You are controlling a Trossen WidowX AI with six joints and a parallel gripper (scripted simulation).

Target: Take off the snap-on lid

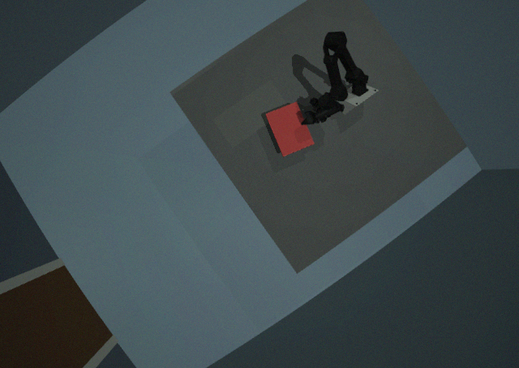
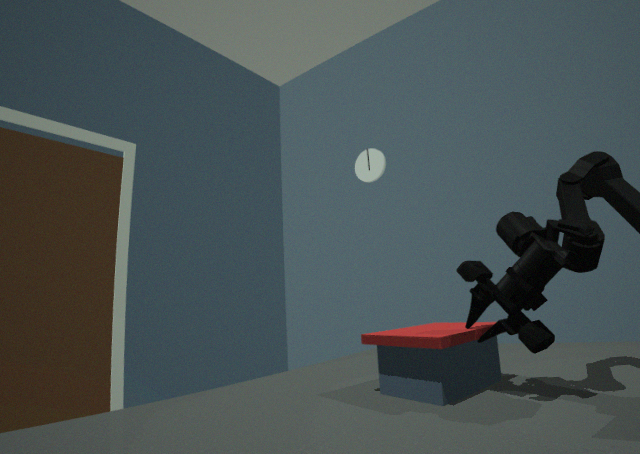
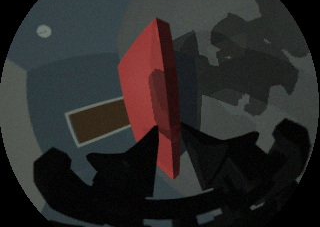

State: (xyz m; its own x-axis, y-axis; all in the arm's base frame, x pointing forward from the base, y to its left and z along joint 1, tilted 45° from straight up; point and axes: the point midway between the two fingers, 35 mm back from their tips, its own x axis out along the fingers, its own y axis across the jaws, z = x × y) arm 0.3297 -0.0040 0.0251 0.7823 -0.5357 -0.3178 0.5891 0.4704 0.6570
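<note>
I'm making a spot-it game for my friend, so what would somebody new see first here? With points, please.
Probably the bright red lid [image 1: 287, 131] [image 2: 413, 333] [image 3: 140, 82], sitting on the blue-gray box [image 2: 413, 374]. Next, the black arm's end effector [image 1: 302, 119] [image 2: 473, 334] [image 3: 168, 126], pinching the lid's edge. Then the round white clock [image 2: 370, 165] [image 3: 44, 31] on the wall.

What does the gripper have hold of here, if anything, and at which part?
The gripper holds the red lid by its edge on the arm's side, one finger above and one below.
</note>
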